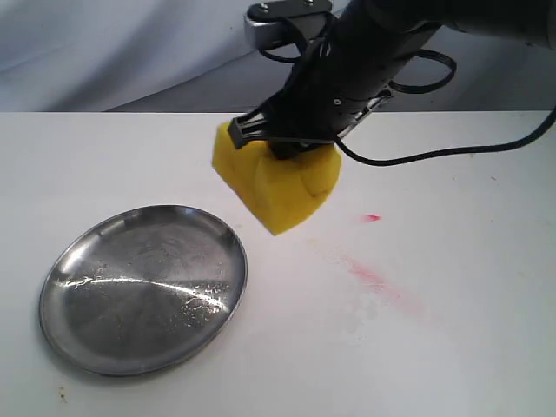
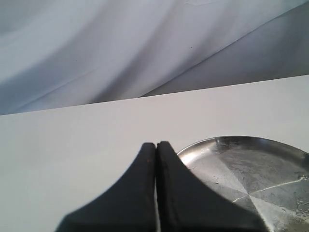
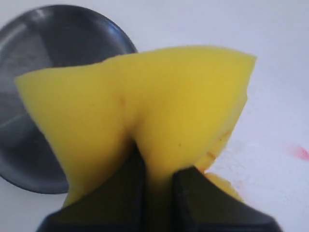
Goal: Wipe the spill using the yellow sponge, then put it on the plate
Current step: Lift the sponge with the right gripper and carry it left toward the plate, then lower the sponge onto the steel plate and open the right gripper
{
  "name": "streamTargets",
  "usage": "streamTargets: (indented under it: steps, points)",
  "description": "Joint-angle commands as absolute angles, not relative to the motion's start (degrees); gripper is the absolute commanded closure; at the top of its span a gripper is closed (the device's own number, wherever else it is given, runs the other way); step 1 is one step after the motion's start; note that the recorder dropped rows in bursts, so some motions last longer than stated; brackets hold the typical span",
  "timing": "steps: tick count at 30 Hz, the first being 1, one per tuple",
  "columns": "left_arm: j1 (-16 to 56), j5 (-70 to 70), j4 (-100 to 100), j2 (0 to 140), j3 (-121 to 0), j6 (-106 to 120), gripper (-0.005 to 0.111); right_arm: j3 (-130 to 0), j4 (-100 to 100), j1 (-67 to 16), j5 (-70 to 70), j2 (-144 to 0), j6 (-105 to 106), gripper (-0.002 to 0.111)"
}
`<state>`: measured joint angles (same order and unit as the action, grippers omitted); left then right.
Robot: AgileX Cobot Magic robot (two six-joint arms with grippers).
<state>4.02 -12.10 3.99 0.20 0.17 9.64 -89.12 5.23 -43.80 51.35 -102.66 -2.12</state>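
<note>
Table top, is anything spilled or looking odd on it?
Yes: in the exterior view, a faint pink-red streak smears the white table right of the plate, with a brighter red spot beyond it.

The right arm (image 1: 365, 61), at the upper right of the exterior frame, is a bulky, glossy black housing with rounded edges. A black bracket (image 1: 269, 24) caps it at the top centre. A few small pale screws (image 1: 337, 102) dot the shell. Thin black cables (image 1: 434, 155) loop off it, and one runs to the right edge. The right end effector (image 3: 159, 166) shows dark, matte, blocky fingers (image 3: 128, 198) at the bottom of its frame. The left end effector (image 2: 156, 145) has two matte black fingers, broad at the bottom edge and curving up to narrow, blunt tips.
</note>
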Motion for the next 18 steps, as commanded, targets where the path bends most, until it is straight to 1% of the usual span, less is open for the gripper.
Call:
streamTargets:
  steps: [1,7,11,18]
  points:
    - [4.0,-11.8,3.9,0.0,0.0,9.1,0.107,-89.1,9.0,-48.0,44.7,-102.9,-3.1,0.108]
    - [4.0,-11.8,3.9,0.0,0.0,9.1,0.107,-89.1,13.6,-51.4,31.8,-109.2,-3.1,0.108]
    - [4.0,-11.8,3.9,0.0,0.0,9.1,0.107,-89.1,19.3,-51.4,25.9,-114.9,-3.1,0.108]
    - [4.0,-11.8,3.9,0.0,0.0,9.1,0.107,-89.1,22.8,-51.4,22.8,-122.1,-3.1,0.108]
